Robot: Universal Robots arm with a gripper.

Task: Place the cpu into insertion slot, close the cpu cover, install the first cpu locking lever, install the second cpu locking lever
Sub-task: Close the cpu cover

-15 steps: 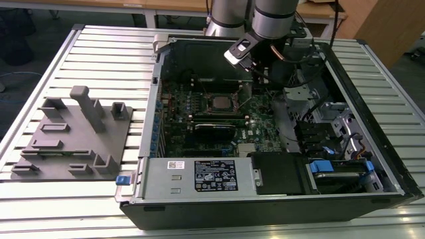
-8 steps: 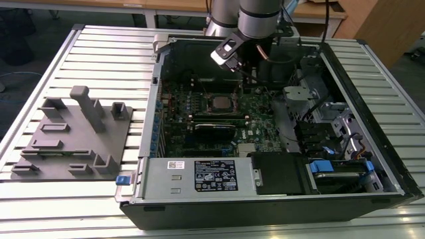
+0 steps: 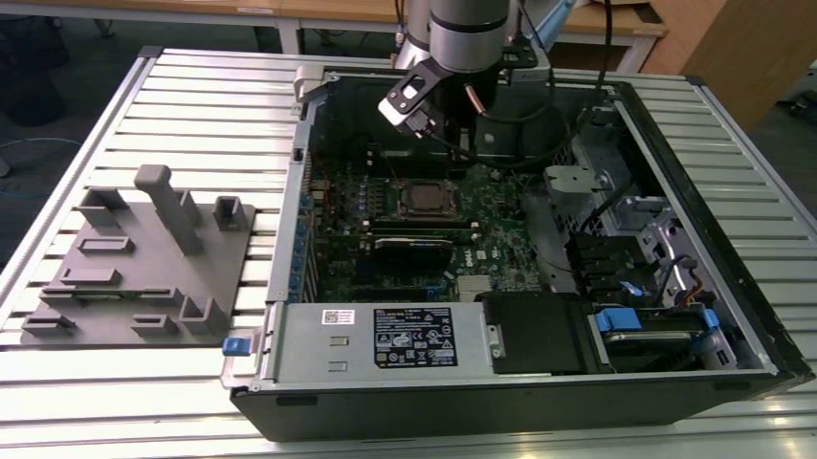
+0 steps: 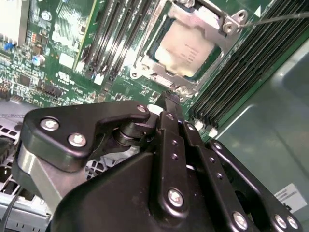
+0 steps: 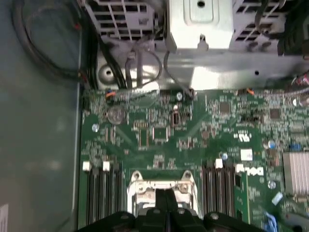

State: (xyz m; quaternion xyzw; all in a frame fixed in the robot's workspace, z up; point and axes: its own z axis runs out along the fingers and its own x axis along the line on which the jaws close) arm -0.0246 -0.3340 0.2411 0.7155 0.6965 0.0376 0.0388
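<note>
The gripper (image 4: 170,100) holds nothing, its two black fingers (image 4: 173,130) pressed together. In the second wrist view their tips sit just beside the insertion slot (image 4: 154,79). The cpu (image 4: 186,48) lies in that slot, silver face up, with the cpu cover (image 4: 212,19) flat around it. A thin wire lever (image 4: 275,18) runs off from one corner.

In the first wrist view the fingers hang over the silvery frame, with long black memory slots (image 5: 217,188) on both sides.

In the exterior view the arm (image 3: 466,33) reaches into the computer case (image 3: 715,316) above the green board (image 3: 498,215). A grey fixture (image 3: 141,258) sits on the slatted table (image 3: 191,105) at the exterior view's left.
</note>
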